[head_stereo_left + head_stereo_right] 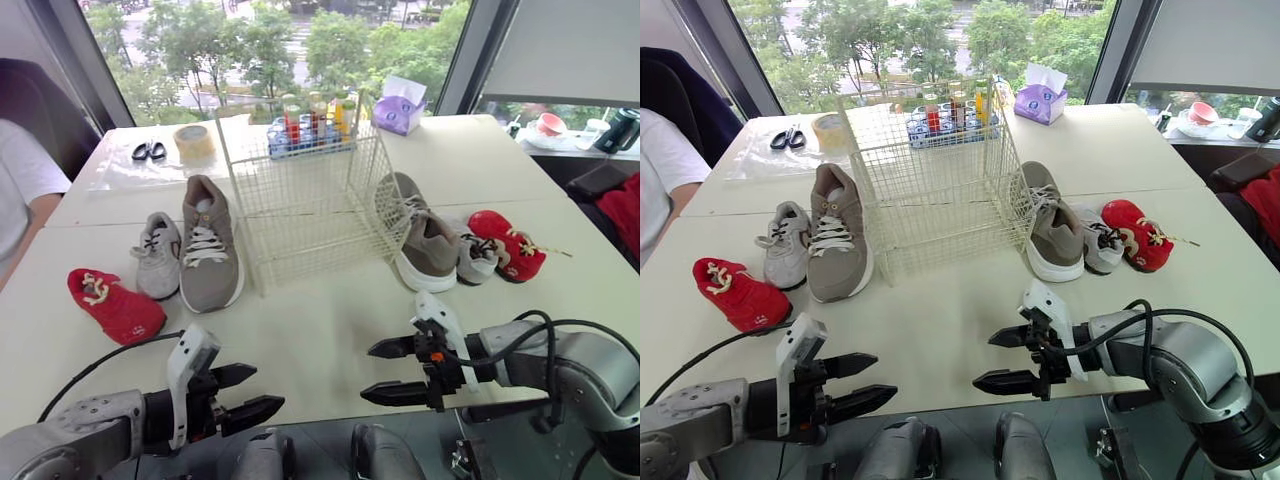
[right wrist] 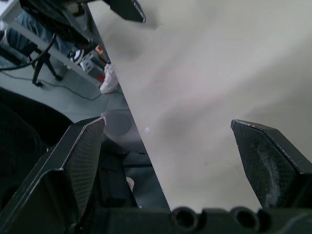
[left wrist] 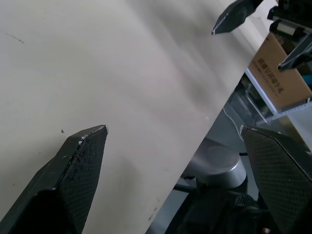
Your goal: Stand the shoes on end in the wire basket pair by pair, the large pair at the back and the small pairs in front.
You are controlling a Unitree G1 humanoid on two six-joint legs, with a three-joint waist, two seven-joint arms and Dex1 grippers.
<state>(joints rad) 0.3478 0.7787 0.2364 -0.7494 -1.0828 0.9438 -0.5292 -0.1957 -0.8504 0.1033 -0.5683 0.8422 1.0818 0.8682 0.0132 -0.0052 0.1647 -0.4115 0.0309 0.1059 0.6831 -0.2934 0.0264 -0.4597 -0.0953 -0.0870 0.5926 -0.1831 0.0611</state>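
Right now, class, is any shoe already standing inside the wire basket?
No, the wire basket holds no shoe; the six shoes lie on the table, three on either side.

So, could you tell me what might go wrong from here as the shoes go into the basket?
1. The basket stands close in front of the bottles; a hard push while loading could shove it into them.
2. On the right, the large shoe, grey shoe and red shoe lie packed together, so lifting one may drag its neighbour.

Office-like room: white tables (image 1: 330, 330) beside tall windows (image 1: 250, 45)
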